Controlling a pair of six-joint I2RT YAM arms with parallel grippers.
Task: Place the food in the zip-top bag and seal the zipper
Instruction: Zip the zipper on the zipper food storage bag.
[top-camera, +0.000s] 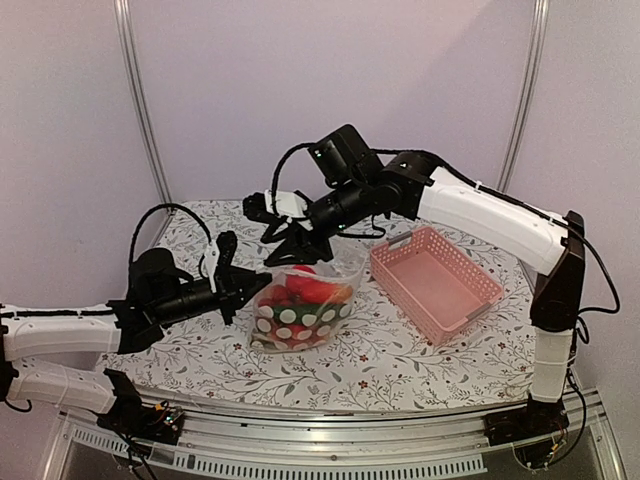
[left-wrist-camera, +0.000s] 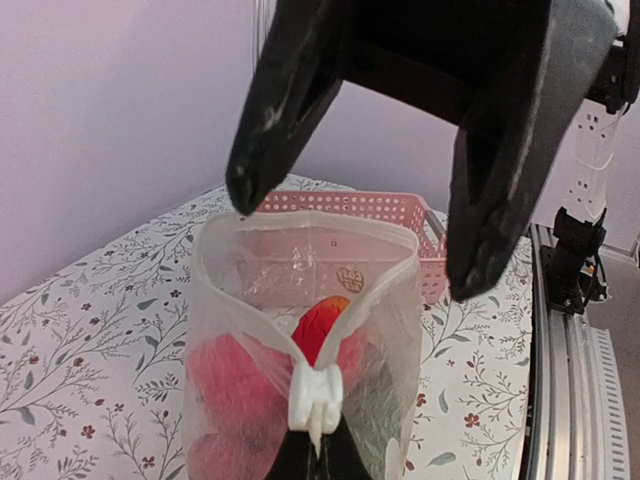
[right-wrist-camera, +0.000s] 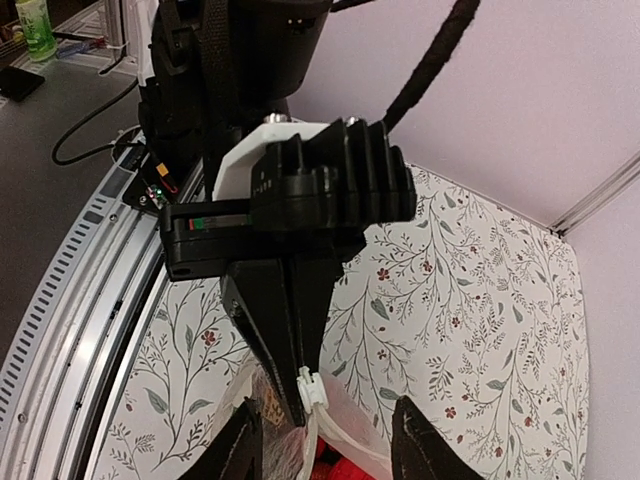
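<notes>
Top external view: flower-printed white tablecloth, pale lilac walls; left gripper clamps white zipper slider on clear plastic bag; right gripper jaws apart.

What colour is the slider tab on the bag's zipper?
The slider tab is white, clearest in the left wrist view.

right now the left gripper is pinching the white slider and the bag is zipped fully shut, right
No, the zip-top bag is not zipped shut: its mouth gapes wide open, seen in the left wrist view. The left gripper does pinch the white slider.
</notes>
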